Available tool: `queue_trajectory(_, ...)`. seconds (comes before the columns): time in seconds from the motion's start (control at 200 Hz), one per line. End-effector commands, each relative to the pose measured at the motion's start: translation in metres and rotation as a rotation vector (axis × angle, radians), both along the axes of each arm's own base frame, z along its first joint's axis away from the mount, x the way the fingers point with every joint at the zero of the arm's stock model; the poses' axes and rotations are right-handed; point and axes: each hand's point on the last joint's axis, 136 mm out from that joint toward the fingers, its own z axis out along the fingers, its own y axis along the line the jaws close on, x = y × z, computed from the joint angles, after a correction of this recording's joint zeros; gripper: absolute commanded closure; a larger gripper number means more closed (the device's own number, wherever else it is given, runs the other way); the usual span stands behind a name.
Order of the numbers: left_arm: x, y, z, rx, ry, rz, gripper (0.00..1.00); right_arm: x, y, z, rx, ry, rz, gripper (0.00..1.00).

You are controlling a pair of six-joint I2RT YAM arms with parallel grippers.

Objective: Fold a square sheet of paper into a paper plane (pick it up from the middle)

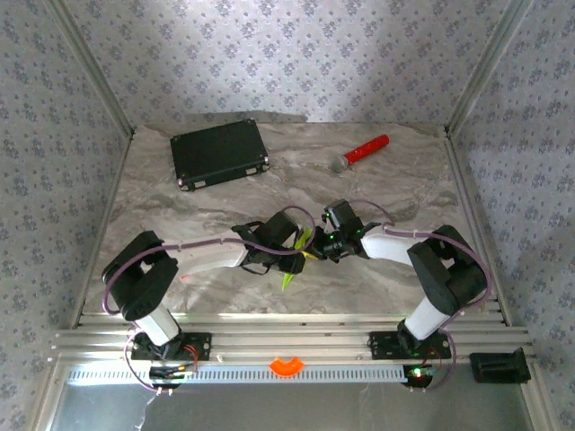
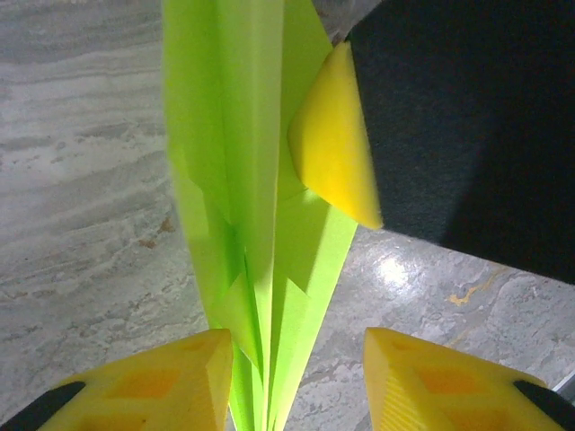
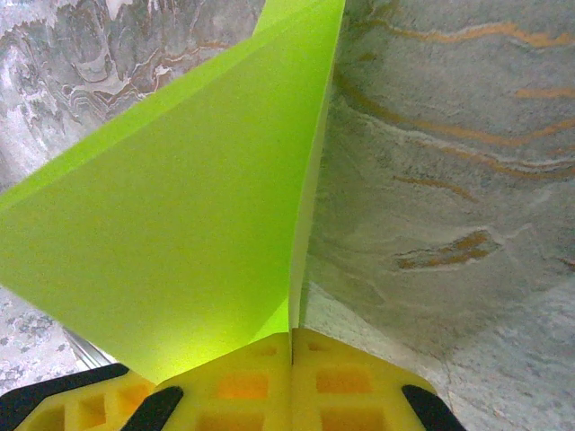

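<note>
The right gripper [image 3: 292, 341] has its two yellow fingers [image 3: 359, 386] pressed flat together. The paper plane [image 3: 180, 224] is pinched in the seam between them, its lime wing fanning up and left from the fingertips. The left gripper [image 2: 296, 346] stands partly open. The plane's folded layers run down through the gap and lie against the inner edge of the finger [image 2: 153, 386] at the left of that view. Bare table shows between the paper and the other finger, so these jaws are not clamped on it. A yellow pad [image 2: 332, 135] of the right gripper bears on the plane's side from the right, and that gripper's black body [image 2: 467, 117] blocks the upper right of the left wrist view. From above, both arms meet over the middle of the marble table [image 1: 180, 215]. Their wrists cover most of the plane, and a lime tip pokes out toward the near edge. Well apart at the far side lie a black case [image 1: 220, 153] on the left and a red-handled microphone [image 1: 364, 151] on the right. An orange piece [image 1: 287, 365] sits on the rail between the arm bases
</note>
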Motion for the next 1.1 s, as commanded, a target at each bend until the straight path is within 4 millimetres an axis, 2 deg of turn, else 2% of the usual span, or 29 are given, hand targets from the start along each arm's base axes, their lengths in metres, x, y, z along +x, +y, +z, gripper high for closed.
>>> queue_trajectory(0.0, 0.003, -0.001, 0.014, -0.010, -0.050, -0.012, 0.58, -0.003, -0.002, -0.004, 0.002, 0.024, -0.013, 0.94)
queue_trajectory(0.23, 0.001, -0.003, 0.005, -0.005, -0.023, -0.010, 0.64, -0.002, -0.001, -0.003, 0.008, 0.023, -0.011, 0.94)
queue_trajectory(1.094, 0.006, 0.003, -0.006, 0.054, -0.045, 0.016, 0.70, 0.000, 0.001, 0.001, 0.023, 0.015, -0.013, 0.94)
